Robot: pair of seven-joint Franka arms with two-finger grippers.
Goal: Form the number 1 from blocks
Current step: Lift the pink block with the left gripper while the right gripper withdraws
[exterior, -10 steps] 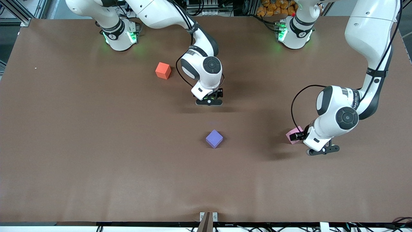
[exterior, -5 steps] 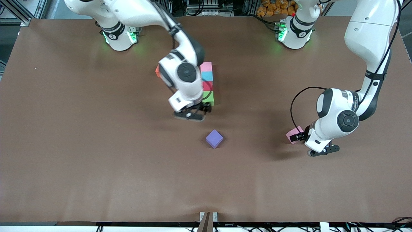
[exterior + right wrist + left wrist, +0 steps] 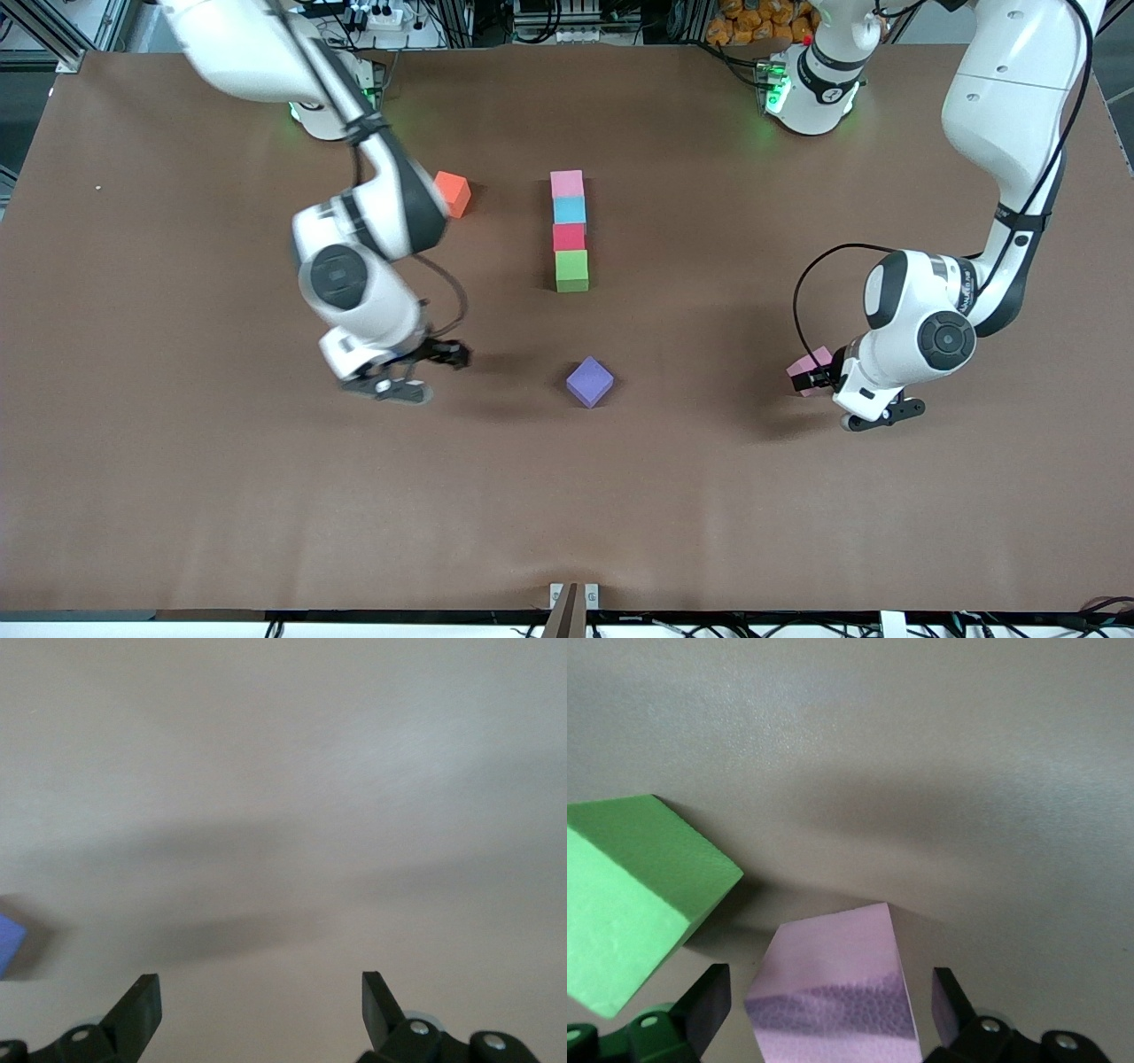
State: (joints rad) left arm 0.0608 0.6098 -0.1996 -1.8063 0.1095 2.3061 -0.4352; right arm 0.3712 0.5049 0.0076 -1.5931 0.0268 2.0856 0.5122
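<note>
right tool (image 3: 440,356) clear of block column (image 3: 569,230)

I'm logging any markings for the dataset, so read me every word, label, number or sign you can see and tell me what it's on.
No text can be read.
Left arm: dark lettering on the white link above the left claw, too small to read.
Blocks, including the pink block and green block: plain faces, no markings.

Pink cube (image 3: 567,183), light blue cube (image 3: 570,210), red cube (image 3: 569,237), green cube (image 3: 571,270); second pink cube (image 3: 833,983); orange cube (image 3: 454,192); purple cube (image 3: 590,381); brown table (image 3: 177,487) (all plain, unpatterned).
</note>
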